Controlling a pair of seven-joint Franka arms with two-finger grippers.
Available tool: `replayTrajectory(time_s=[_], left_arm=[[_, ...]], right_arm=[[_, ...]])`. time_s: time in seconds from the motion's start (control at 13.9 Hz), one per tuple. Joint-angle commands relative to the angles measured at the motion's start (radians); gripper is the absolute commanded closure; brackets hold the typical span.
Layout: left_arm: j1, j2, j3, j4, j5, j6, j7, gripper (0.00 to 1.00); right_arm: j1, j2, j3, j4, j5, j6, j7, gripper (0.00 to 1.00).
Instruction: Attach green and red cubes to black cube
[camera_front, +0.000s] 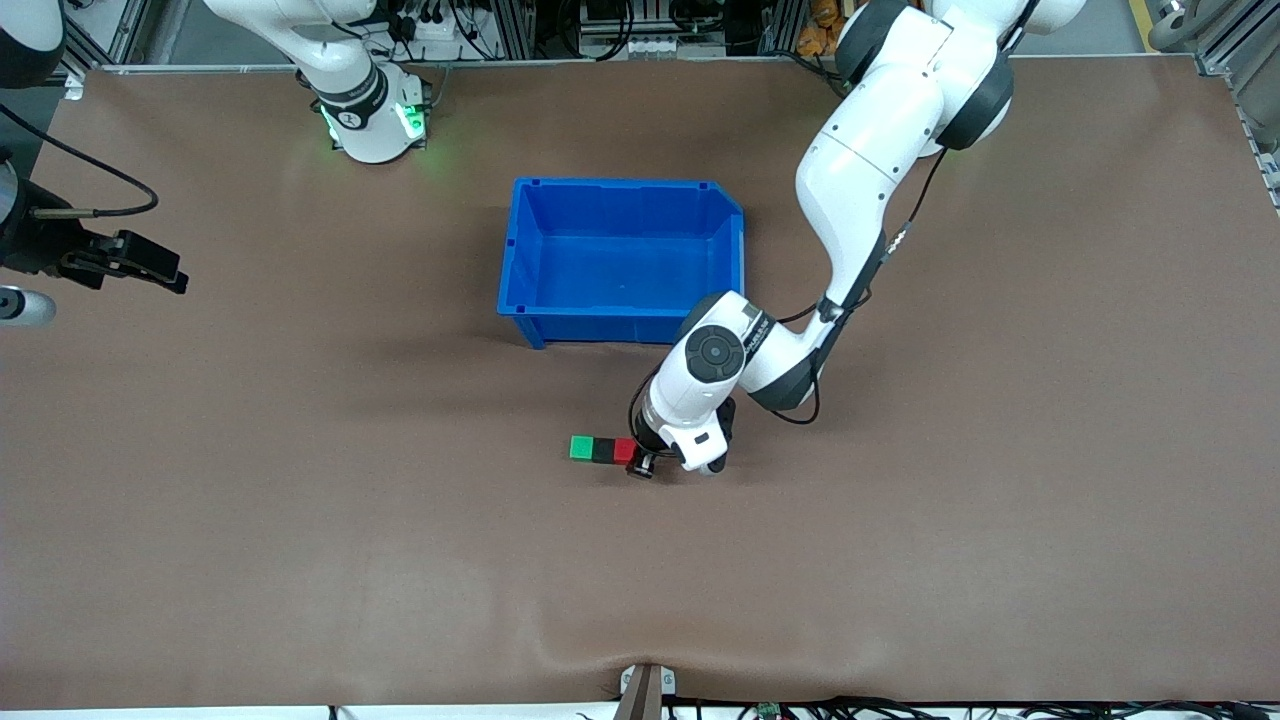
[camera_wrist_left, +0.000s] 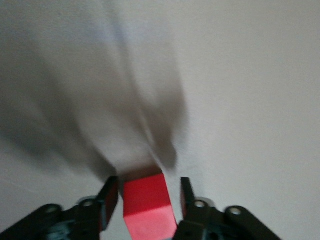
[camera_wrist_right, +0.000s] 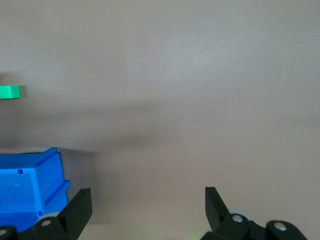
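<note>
The green cube (camera_front: 581, 447), black cube (camera_front: 603, 451) and red cube (camera_front: 624, 450) lie in one row on the brown table, touching, with the black one in the middle. My left gripper (camera_front: 641, 464) is low at the red end of the row. In the left wrist view the red cube (camera_wrist_left: 147, 200) sits between the left gripper's (camera_wrist_left: 148, 181) fingers with a gap showing on each side, so it is open. My right gripper (camera_front: 165, 272) waits at the right arm's end of the table, open and holding nothing (camera_wrist_right: 147, 192). The green cube (camera_wrist_right: 10, 92) also shows in the right wrist view.
A blue bin (camera_front: 620, 187) stands farther from the front camera than the row of cubes, and nothing shows inside it. The left arm's wrist hangs beside the bin's corner. Part of the bin (camera_wrist_right: 30, 167) shows in the right wrist view.
</note>
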Motion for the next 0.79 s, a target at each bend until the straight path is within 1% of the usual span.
replayTrajectory(time_s=[0.0,0.22,0.36,0.5,0.65,0.72], left_arm=[[-0.010,-0.002,0.007,0.030,-0.020,-0.040,-0.018,0.00],[0.011,-0.057,0.006,0.030,-0.020,-0.106,-0.016,0.00],[0.033,-0.106,0.007,0.028,-0.020,-0.161,-0.007,0.00],[0.065,-0.158,0.009,0.027,-0.011,-0.224,0.007,0.00],[0.077,-0.222,0.013,0.019,-0.006,-0.257,0.078,0.00],[0.100,-0.248,0.010,0.011,-0.006,-0.289,0.121,0.00]], right_arm=[[-0.020,-0.024,-0.006,-0.005,0.012,-0.035,-0.071,0.00],[-0.048,-0.042,-0.005,-0.003,0.015,-0.049,-0.070,0.00],[-0.040,-0.037,0.002,0.030,0.021,-0.050,-0.056,0.00],[-0.033,-0.036,0.006,0.032,0.021,-0.050,-0.045,0.00],[-0.029,-0.036,0.008,0.032,0.029,-0.060,-0.048,0.00],[-0.025,-0.036,0.006,0.032,0.040,-0.069,-0.047,0.00]])
